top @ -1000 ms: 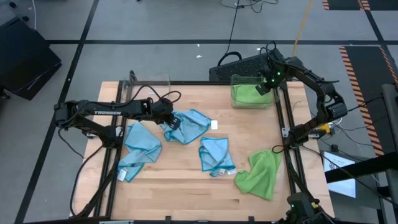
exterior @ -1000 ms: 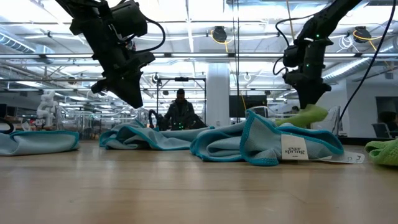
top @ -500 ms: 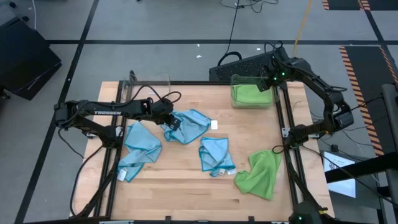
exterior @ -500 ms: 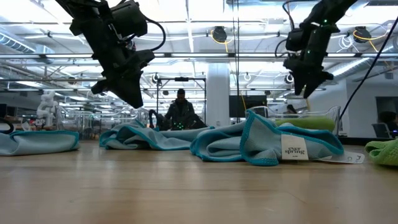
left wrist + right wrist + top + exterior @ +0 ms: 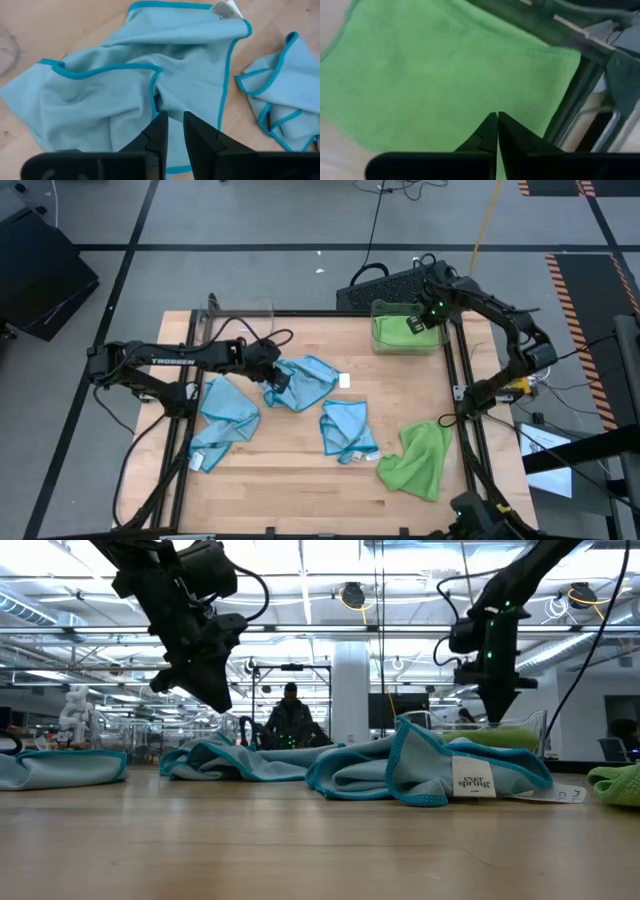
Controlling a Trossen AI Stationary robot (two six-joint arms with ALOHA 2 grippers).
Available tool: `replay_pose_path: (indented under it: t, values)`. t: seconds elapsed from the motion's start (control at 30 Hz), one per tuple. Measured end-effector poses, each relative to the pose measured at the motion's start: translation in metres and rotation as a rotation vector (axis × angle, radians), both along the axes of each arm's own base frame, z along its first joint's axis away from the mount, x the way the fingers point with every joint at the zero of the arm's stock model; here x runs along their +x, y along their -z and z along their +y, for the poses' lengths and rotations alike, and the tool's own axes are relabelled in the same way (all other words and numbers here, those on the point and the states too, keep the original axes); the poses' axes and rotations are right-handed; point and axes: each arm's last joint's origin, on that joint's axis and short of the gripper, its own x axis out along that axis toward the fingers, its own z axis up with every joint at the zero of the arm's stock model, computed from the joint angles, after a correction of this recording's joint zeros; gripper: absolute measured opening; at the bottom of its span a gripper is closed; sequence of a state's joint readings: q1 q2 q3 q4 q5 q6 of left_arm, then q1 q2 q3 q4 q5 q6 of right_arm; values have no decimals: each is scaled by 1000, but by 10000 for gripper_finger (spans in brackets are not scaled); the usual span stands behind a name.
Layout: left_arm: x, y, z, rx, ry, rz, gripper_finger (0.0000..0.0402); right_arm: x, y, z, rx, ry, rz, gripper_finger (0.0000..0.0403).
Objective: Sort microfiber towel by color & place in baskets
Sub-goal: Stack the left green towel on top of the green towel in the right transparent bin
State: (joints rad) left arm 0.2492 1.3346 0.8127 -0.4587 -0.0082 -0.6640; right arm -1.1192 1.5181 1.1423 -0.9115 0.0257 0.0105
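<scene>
Upper right: green towel [image 5: 405, 332] lying in clear basket [image 5: 378, 311], sorted by colour; right gripper [image 5: 413, 326] above, shut, empty. Left gripper [image 5: 277, 383] nearly closed, empty, over blue towel [image 5: 310, 380], frame centre.

Three teal-edged light blue towels [image 5: 303, 382], two bright green towels [image 5: 418, 459], one in a clear basket [image 5: 377, 311]

The counter [image 5: 300, 470] is seen to be pale wood with a smooth, matt grain. The blue towels [image 5: 300, 385] and green towels [image 5: 415, 460] are of soft, finely ribbed cloth, the blue ones edged with darker stitching. The basket [image 5: 378, 308] is of clear, glossy plastic. Both pincers are of matt black plastic.
</scene>
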Motion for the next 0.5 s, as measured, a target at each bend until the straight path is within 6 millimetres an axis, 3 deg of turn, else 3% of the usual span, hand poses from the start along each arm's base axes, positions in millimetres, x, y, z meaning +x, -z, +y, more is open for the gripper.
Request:
replay_pose_path:
  t: [0.37, 0.5]
  values:
    - [0, 0, -1, -4, 1, -1, 60, 3, 47, -20, 109, 19, 148, 8]
    - [0, 0, -1, -11, -2, -3, 60, 1, 50, -20, 114, 34, 219, 8]
